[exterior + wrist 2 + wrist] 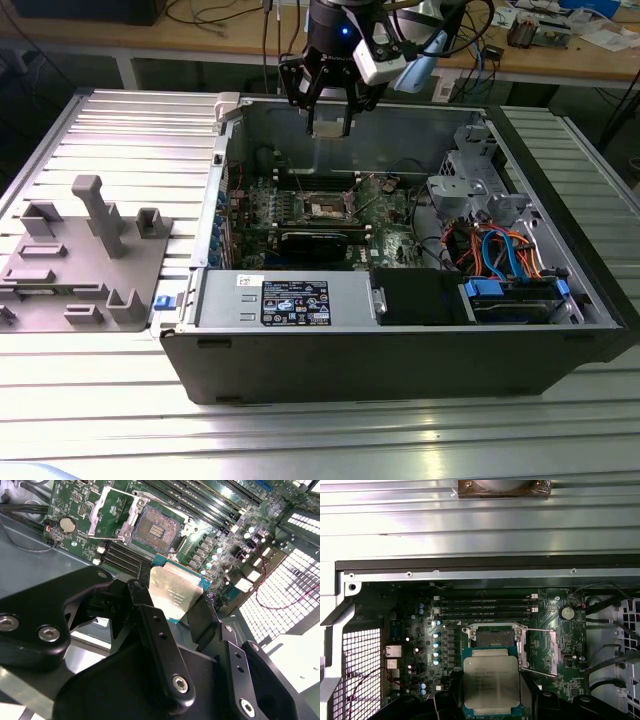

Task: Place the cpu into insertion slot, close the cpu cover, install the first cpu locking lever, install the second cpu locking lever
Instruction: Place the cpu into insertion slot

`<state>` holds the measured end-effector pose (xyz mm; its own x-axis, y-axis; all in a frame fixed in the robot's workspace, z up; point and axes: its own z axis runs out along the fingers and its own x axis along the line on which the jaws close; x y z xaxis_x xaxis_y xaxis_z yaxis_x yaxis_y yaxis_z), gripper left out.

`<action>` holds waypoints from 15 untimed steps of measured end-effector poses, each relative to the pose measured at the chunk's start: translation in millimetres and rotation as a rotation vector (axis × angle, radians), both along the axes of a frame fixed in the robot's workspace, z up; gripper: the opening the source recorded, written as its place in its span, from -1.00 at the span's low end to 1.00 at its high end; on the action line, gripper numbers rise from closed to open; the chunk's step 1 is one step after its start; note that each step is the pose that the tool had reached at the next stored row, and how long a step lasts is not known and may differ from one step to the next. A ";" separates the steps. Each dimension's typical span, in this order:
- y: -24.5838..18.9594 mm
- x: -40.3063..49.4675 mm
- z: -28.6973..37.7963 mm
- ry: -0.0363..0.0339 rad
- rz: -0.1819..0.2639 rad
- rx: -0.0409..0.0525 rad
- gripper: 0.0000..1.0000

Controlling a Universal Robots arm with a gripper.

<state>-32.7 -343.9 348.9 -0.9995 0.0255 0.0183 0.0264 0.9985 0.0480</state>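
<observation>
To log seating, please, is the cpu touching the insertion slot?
Apart: the second wrist view shows the gripper holding the cpu clear of the insertion slot.

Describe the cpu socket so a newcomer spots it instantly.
In the open PC case, find the green motherboard. The socket is the silver-rimmed recess mid-board, its cover flipped open beside it. Unlike the long black slots, it is square with a dark centre, sized like the cpu in the gripper.

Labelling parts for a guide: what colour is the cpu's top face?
Silver-grey metal with a green border; the cpu shows best in the first wrist view.
</observation>
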 end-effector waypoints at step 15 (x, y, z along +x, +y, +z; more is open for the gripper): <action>0.0 0.0 -2.4 0.0001 0.000 -0.0069 0.08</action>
<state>-32.7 -343.9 346.4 -0.9995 0.0257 0.0181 0.0264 0.9988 0.0411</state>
